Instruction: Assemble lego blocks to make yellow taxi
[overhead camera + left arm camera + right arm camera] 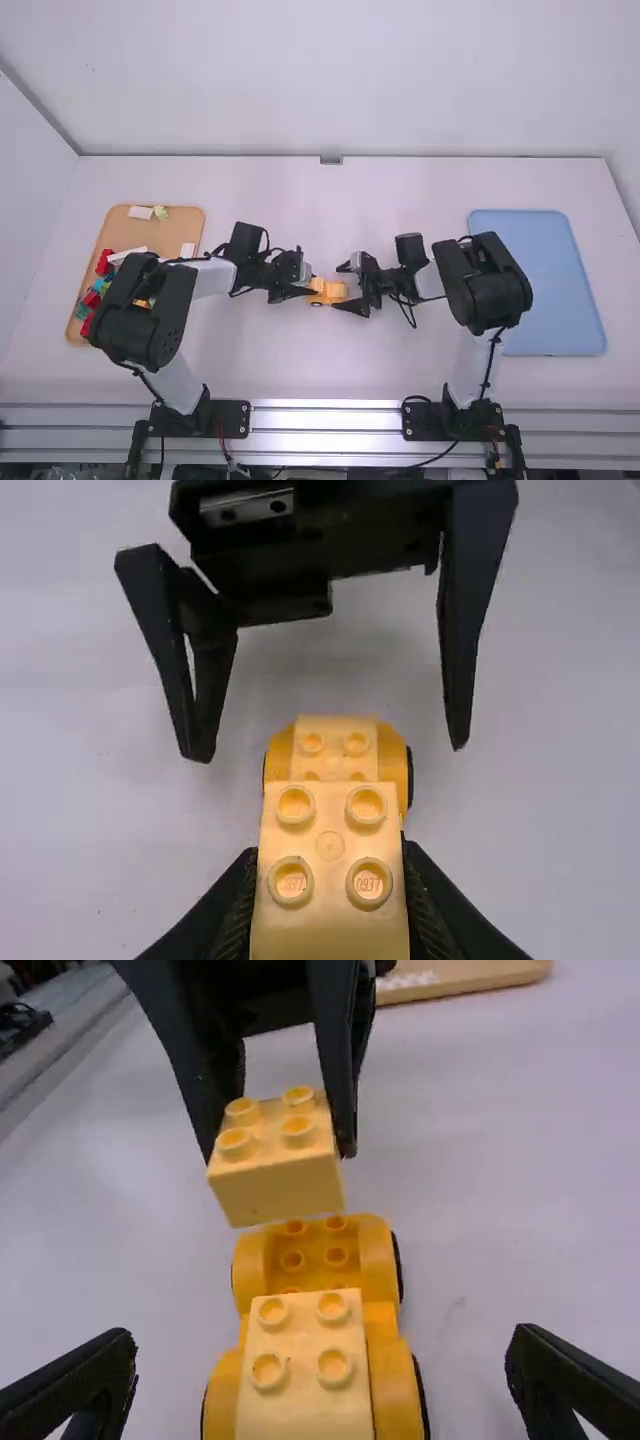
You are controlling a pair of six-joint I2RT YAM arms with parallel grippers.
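White table (300,375), left fingers (290,293) grasping yellow block (280,1188) over yellow wheeled base (378,1260), right fingers (352,307) released, spread apart

FREE: either side of yellow base (395,1385), inside right tool (340,288) | BLOCKED: above one end, block (280,1188) in left tool (311,284)

Small marks stand on two front studs (368,883) of the yellow block (330,930); I cannot read them.
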